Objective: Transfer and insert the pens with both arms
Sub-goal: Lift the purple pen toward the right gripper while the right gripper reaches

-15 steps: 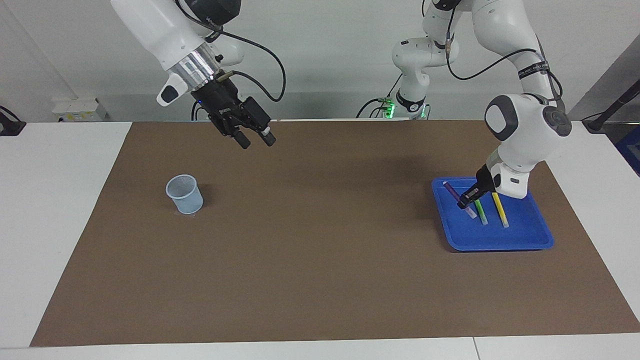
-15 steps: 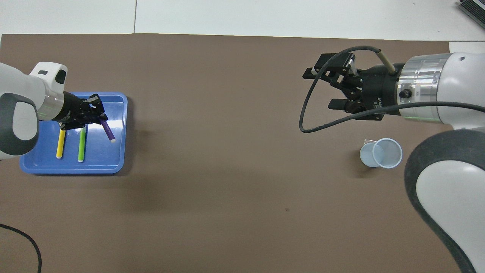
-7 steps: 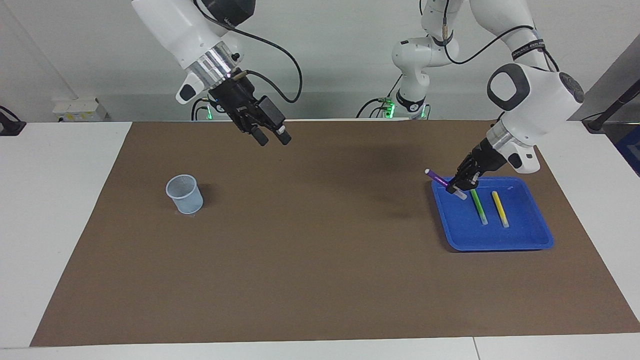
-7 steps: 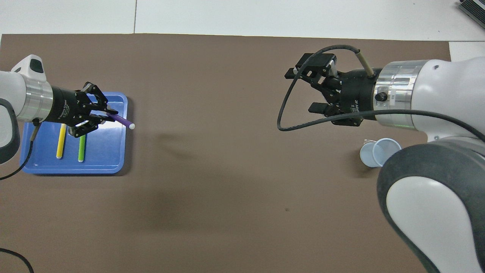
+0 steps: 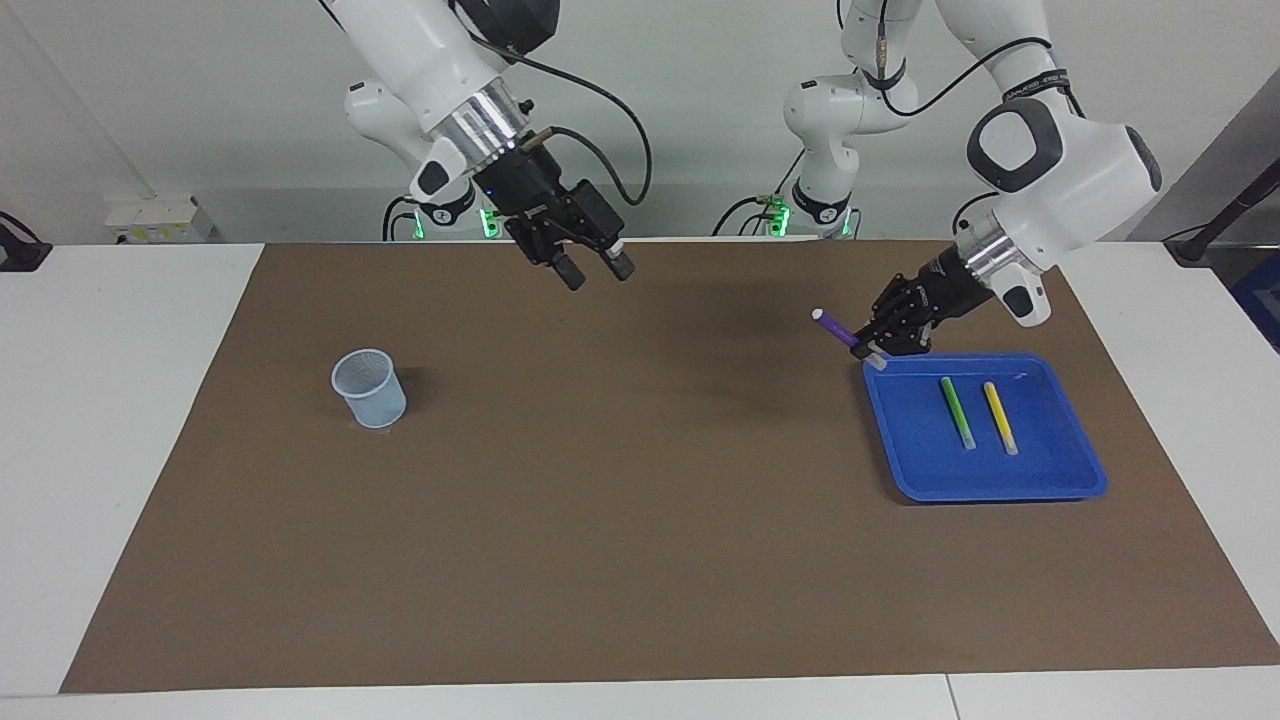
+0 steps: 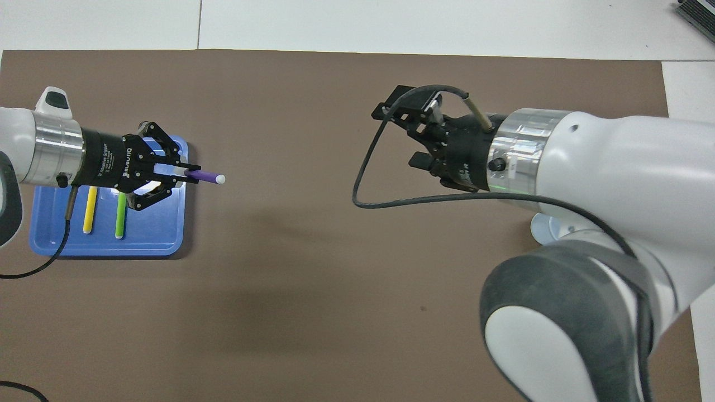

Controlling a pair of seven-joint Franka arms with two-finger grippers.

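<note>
Your left end effector (image 5: 872,345) is gripping the purple pen (image 5: 836,328) in the air over the edge of the blue tray (image 5: 1000,480), its rounded tip pointing toward the middle of the surface (image 5: 640,520). The green pen (image 5: 957,412) and yellow pen (image 5: 999,417) are lying side by side in the tray. Your right end effector (image 5: 594,270) is hovering with fingers spread wide and nothing between them over the brown mat (image 5: 600,450). The pale cup (image 5: 369,388) is standing toward the right arm's end.
</note>
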